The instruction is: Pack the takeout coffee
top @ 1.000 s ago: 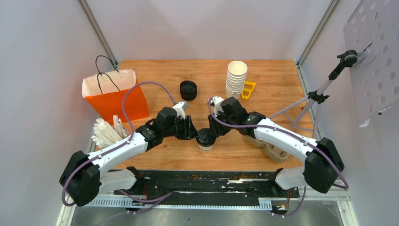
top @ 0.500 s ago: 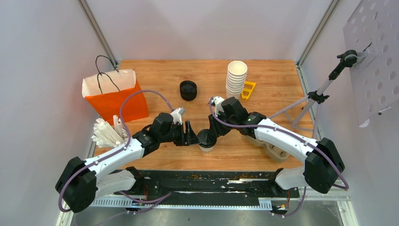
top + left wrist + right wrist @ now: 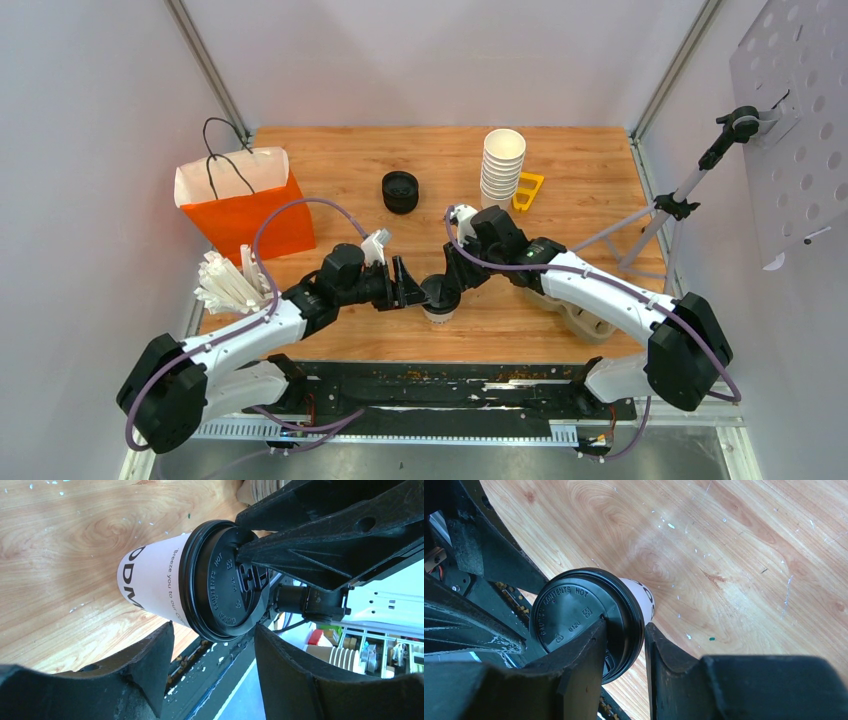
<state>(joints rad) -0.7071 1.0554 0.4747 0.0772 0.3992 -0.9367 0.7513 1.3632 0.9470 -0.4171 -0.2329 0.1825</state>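
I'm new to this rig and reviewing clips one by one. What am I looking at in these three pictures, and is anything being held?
Two robot arms are bolted at the table's near edge. The wide picture comes from a fixed camera above and behind them. The other two come from a camera on each wrist, looking along that arm's own tool. On the wooden table stand an orange paper bag, a stack of lidless white cups, a pile of black lids and, near the front, one lidded coffee cup. The right tool pinches that cup's lid rim, one finger on top of the lid. The left tool is open, its fingers either side of the lid, apparently not touching.
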